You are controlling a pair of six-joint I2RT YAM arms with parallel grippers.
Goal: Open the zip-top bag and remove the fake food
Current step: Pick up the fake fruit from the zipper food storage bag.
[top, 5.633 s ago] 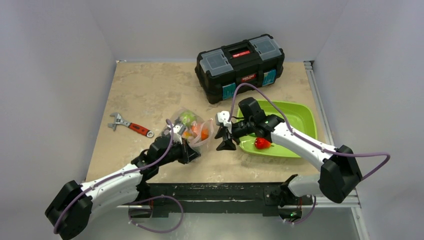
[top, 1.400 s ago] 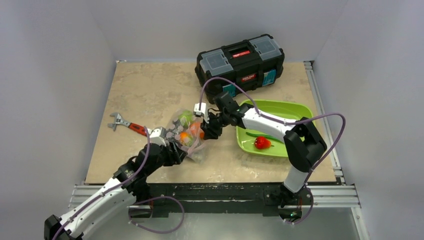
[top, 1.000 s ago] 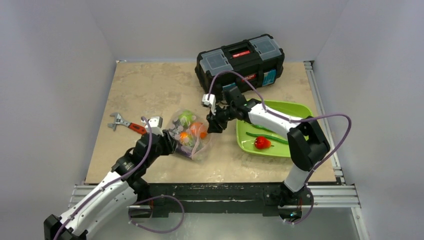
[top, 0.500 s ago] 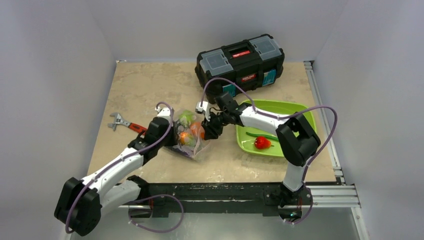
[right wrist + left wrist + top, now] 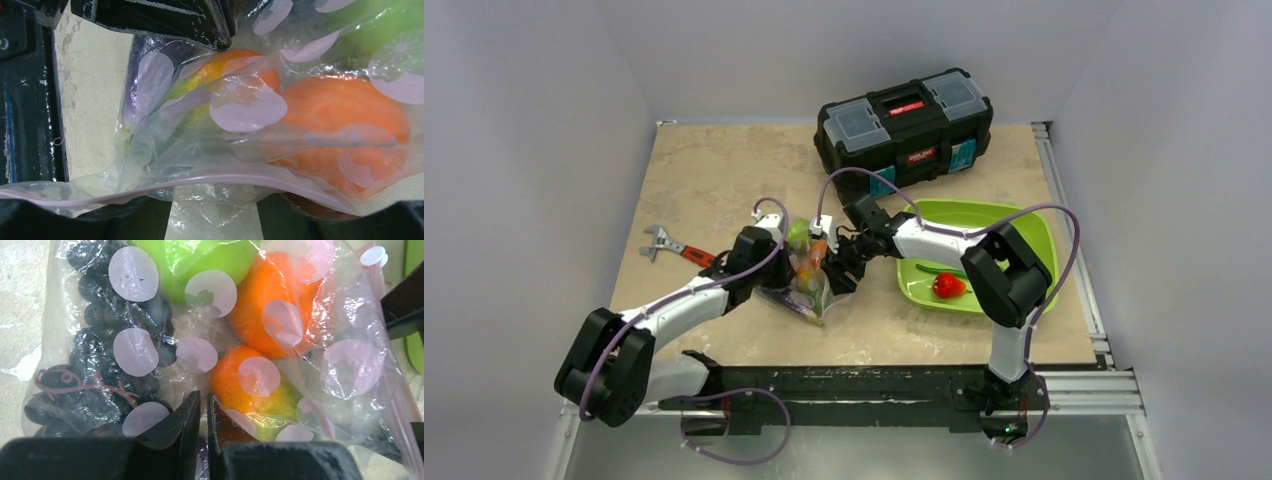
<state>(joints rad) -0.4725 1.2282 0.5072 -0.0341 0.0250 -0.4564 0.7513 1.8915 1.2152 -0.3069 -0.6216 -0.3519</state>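
The zip-top bag [image 5: 804, 288] lies mid-table between my grippers, clear with pale round spots. In the left wrist view it [image 5: 350, 365] holds dark grapes [image 5: 100, 340], a green apple [image 5: 200, 260], an orange [image 5: 272, 315] and an orange-green mango [image 5: 250, 385]. My left gripper [image 5: 204, 397] is shut, pinching bag plastic over the fruit; from above it [image 5: 776, 272] is at the bag's left side. My right gripper [image 5: 215, 210] is open at the bag's right edge [image 5: 836, 272], and the pink zip strip [image 5: 215, 177] lies across its fingers. A red pepper [image 5: 947, 286] and green beans [image 5: 944, 270] lie in the tray.
A green tray [image 5: 1024, 215] sits right of the bag. A black toolbox [image 5: 904, 120] stands at the back. A red-handled wrench [image 5: 679, 250] lies left of the left arm. The table's near edge is just below the bag.
My left arm has moved from the bag's near side to its left side. My right gripper dipped back to the bag's right edge. The bag shifted slightly.
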